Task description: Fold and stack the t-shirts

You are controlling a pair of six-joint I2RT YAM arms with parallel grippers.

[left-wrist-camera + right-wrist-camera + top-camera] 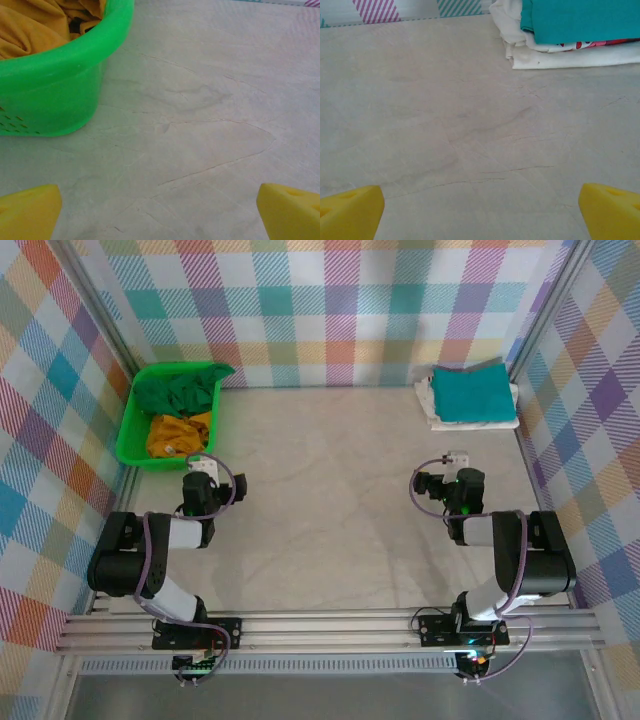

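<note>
Walls: checked pastel panels close in the bench on three sides.
Bench [330, 510]: pale marbled top, with open working room ahead of both end effectors.
Basket [65, 55]: bright green plastic, just ahead and left of the left end effector [160, 210]. It holds the two shirts not yet folded.
Folded stack: ahead and slightly right of the right end effector [480, 210], in the far corner. The teal shirt [472, 392] lies on top of the white shirt [570, 57].
Dark green shirt [180, 390]: in the far half of the basket, spilling over its right rim.
Mustard shirt [178, 432]: crumpled in the near half, the closest cloth to the left end effector.
Left end effector: jaws spread wide, holding nothing, low over the bench.
Right end effector: the same, wide apart and holding nothing.
Step in hand: probably fetching the mustard shirt. Rise over the near rim, pinch one high fold, lift straight up, then spread it between the two arms.
In the way: the basket's near wall stands between the left end effector and the cloth. The dark green shirt touches the mustard one and may drag along.
</note>
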